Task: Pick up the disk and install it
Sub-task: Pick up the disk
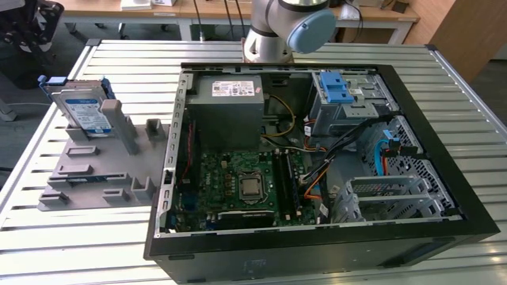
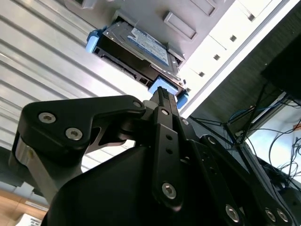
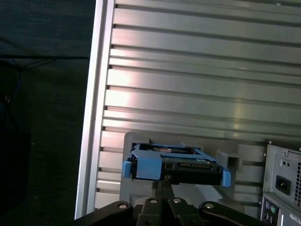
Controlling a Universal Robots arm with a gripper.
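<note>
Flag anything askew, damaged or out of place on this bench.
Nothing looks damaged or spilled. The disk stands on edge, leaning, in the grey fixture at the exterior view's left, outside the open computer case; that looks intended.

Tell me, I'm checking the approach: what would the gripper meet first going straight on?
Probably the disk, at its blue end rail, dead ahead of the gripper in both wrist views; depth unclear.

The black pincer (image 2: 162, 92), fingertips pressed together, is pointing at the disk (image 2: 136, 44), which is sitting with its blue rails against a grey holder (image 2: 155, 14) on the ribbed worktop (image 2: 37, 61).
</note>
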